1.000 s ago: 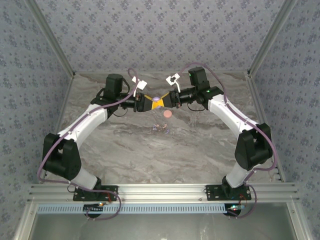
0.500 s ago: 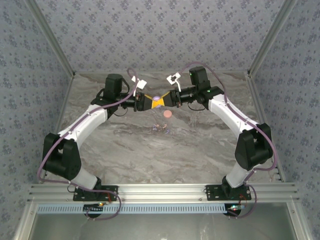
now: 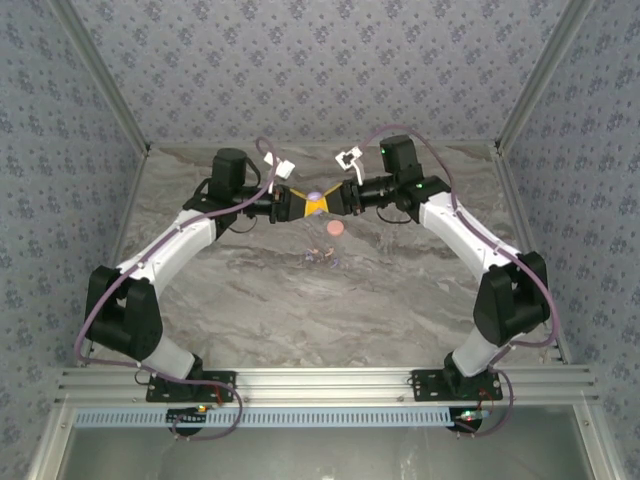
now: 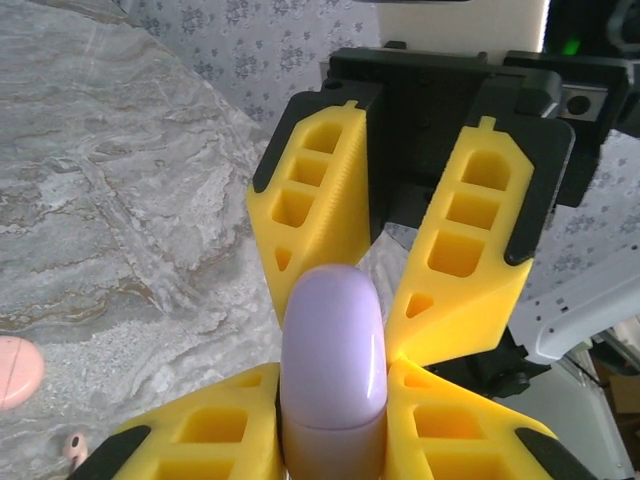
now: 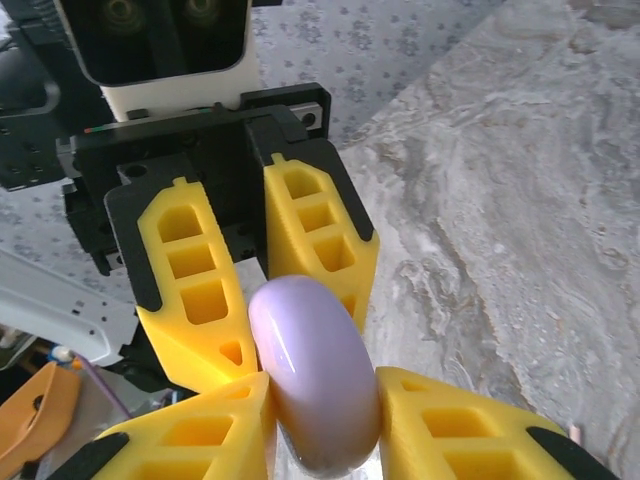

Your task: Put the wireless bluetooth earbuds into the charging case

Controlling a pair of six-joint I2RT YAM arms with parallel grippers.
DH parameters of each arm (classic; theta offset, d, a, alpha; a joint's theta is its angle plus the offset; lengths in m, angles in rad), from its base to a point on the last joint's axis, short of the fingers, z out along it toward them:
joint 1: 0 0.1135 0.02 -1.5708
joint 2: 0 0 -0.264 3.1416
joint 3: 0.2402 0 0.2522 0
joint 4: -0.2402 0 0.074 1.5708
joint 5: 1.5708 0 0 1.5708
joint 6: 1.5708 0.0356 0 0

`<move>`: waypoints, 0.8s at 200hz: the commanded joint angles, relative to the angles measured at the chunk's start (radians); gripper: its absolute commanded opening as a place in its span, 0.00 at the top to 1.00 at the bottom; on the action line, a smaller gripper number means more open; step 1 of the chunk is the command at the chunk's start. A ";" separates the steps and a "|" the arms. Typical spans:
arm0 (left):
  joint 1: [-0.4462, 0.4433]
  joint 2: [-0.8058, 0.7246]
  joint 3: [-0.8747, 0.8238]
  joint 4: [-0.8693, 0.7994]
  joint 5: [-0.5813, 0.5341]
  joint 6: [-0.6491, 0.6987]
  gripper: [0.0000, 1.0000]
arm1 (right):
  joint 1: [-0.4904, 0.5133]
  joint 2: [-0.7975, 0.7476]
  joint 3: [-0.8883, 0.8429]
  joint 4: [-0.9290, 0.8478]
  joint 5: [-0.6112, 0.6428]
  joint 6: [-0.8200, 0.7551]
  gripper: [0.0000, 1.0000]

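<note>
Nearest me, I am seeing the earbuds point(image 3: 320, 258) lying loose on the table point(image 3: 400, 300), around its middle. Just past them, at their 1 o'clock, a pink disc point(image 3: 336, 228) is resting. Farther on, the two grippers are meeting tip to tip, and the earbuds are sitting at 6 o'clock from them, clear of both. The left gripper point(image 4: 333, 400) is pinching the lilac case point(image 4: 335, 330). The right gripper point(image 5: 320, 400) is hugging the case's other end; I cannot tell whether it is squeezing.

The charging case point(image 4: 333, 360) is running off the left wrist view's bottom edge; the earbuds point(image 3: 322, 257) are looking too small to distinguish.
</note>
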 commanded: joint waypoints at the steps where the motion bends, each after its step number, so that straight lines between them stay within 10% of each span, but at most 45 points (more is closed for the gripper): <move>1: -0.001 -0.014 0.034 -0.056 -0.045 0.070 0.97 | -0.014 -0.061 -0.004 -0.018 0.079 -0.021 0.67; 160: -0.033 -0.187 -0.168 0.192 -0.069 0.466 1.00 | 0.035 -0.118 0.047 -0.275 0.118 -0.232 0.52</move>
